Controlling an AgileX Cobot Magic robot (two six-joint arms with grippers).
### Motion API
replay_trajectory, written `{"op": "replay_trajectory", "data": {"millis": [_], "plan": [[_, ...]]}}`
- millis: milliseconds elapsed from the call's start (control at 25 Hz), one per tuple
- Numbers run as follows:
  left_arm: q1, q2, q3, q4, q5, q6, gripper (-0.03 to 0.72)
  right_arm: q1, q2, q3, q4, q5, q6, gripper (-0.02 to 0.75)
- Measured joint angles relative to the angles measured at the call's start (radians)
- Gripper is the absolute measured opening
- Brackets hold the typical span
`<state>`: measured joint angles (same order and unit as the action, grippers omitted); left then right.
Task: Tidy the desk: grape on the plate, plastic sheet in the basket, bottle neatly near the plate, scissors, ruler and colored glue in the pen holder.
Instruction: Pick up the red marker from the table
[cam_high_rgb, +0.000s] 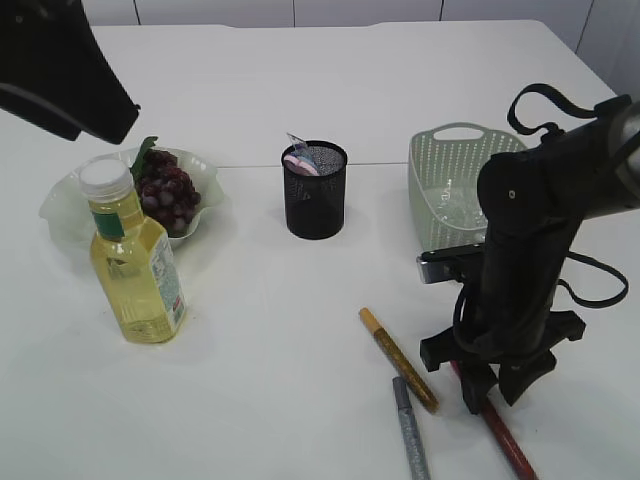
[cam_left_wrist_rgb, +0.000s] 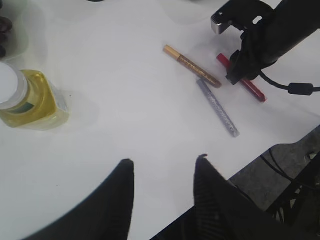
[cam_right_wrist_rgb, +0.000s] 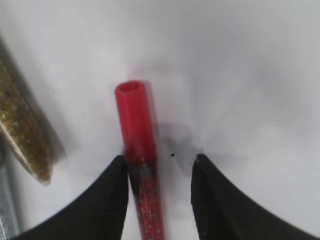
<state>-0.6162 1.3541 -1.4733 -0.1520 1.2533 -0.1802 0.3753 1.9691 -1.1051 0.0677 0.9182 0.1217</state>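
Three colored glue pens lie at the front right: gold (cam_high_rgb: 398, 358), silver (cam_high_rgb: 410, 430) and red (cam_high_rgb: 505, 440). My right gripper (cam_right_wrist_rgb: 160, 159) is down at the table astride the red glue pen (cam_right_wrist_rgb: 135, 120). It is open: the left finger touches the pen, and a gap shows beside the right one. My left gripper (cam_left_wrist_rgb: 165, 162) hangs open and empty, high above the table. Grapes (cam_high_rgb: 165, 192) sit on the plate (cam_high_rgb: 60, 205), with the bottle (cam_high_rgb: 135, 265) upright in front. The pen holder (cam_high_rgb: 315, 190) shows a pink handle (cam_high_rgb: 298, 162). The basket (cam_high_rgb: 455, 185) holds a clear plastic sheet (cam_high_rgb: 455, 205).
The left arm (cam_high_rgb: 60, 70) fills the top left corner above the plate. The gold glue pen (cam_right_wrist_rgb: 25, 135) lies just left of my right gripper. The table's front edge runs close in front of the pens (cam_left_wrist_rgb: 280, 145).
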Motion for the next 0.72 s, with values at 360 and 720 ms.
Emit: {"op": "replay_trajectory", "data": {"millis": [360,720], "plan": [[0.000,0.000,0.000,-0.006,0.000,0.000,0.297,0.000,0.002,0.000,-0.002,-0.018,0.000,0.249],[0.000,0.000,0.000,-0.015,0.000,0.000,0.297,0.000,0.018,-0.007,-0.004,-0.014,0.002,0.246]]}}
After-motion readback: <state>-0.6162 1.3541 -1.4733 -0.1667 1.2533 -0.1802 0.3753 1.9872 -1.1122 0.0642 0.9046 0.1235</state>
